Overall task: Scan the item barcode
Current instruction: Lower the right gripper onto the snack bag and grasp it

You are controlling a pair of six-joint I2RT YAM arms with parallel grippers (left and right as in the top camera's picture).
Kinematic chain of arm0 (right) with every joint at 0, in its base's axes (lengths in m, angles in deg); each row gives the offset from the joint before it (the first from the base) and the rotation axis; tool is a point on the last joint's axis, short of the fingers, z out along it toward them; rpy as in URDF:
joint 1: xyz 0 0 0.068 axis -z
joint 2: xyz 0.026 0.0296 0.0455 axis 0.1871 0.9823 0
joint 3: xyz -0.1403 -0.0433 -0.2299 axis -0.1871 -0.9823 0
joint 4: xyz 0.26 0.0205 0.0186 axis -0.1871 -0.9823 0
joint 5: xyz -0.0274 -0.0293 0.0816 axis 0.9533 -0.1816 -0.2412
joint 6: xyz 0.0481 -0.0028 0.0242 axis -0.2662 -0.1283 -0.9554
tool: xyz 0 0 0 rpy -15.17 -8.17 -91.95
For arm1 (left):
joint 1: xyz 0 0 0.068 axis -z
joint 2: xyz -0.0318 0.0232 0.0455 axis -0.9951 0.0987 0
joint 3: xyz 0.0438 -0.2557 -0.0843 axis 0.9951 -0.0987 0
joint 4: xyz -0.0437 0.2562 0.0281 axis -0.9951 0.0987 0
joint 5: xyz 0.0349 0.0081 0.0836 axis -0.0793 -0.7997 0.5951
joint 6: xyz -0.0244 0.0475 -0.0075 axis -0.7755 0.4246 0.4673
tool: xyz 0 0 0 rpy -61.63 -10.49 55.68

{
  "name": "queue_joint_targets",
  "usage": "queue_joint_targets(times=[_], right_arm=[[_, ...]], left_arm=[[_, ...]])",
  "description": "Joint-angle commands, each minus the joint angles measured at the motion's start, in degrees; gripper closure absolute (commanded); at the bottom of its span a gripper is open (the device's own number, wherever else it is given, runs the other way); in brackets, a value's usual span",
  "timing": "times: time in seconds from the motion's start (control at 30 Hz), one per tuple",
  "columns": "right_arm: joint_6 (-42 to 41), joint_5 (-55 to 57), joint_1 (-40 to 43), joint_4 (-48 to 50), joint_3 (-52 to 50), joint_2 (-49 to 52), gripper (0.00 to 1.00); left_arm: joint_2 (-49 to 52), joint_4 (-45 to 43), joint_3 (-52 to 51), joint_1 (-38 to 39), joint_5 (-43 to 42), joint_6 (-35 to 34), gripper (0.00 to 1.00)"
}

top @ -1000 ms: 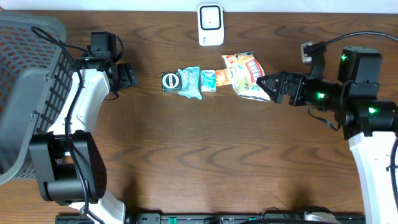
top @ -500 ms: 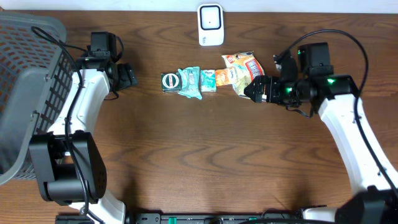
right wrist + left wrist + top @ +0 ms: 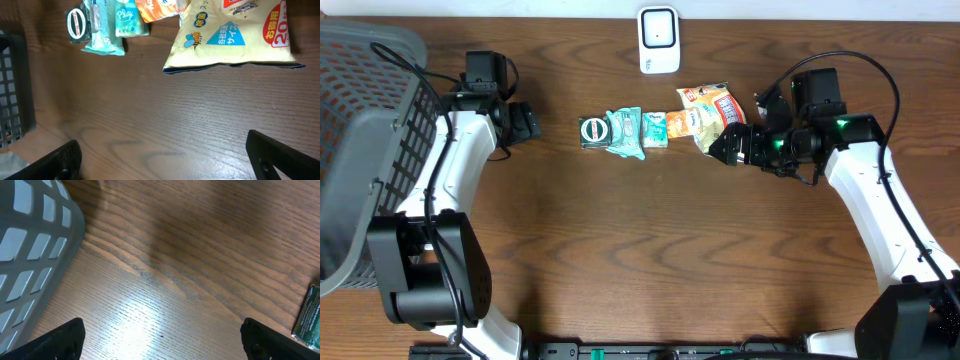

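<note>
Several items lie in a row mid-table: a dark green pack (image 3: 592, 131), a teal packet (image 3: 624, 130), a small teal box (image 3: 654, 129), an orange packet (image 3: 682, 124) and a yellow-white snack bag (image 3: 716, 115). A white scanner (image 3: 659, 40) stands at the back edge. My right gripper (image 3: 722, 146) is open, low by the snack bag's near right corner. In the right wrist view the snack bag (image 3: 235, 37) lies ahead of my open gripper (image 3: 165, 160), which holds nothing. My left gripper (image 3: 532, 122) is open, left of the row, with the green pack (image 3: 309, 315) at its right.
A grey mesh basket (image 3: 365, 130) fills the table's left end, close beside the left arm, and shows in the left wrist view as the basket (image 3: 30, 245). Bare wood lies in front of the item row.
My right arm has swung left and drawn in, bringing its open gripper up to the snack bag. The left arm and the items have not moved.
</note>
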Motion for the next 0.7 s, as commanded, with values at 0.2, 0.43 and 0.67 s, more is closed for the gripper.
queue_joint_targets(times=[0.2, 0.43, 0.67], right_arm=[[-0.7, -0.5, -2.3, 0.4, 0.8, 0.3, 0.01], [-0.7, 3.2, -4.4, -0.1, 0.8, 0.3, 0.01], [-0.7, 5.0, -5.6, 1.0, 0.8, 0.3, 0.01]], left_arm=[[0.0, 0.0, -0.3, 0.0, 0.3, 0.9, 0.02], [0.0, 0.0, -0.3, 0.0, 0.3, 0.9, 0.02], [0.0, 0.0, -0.3, 0.0, 0.3, 0.9, 0.02]])
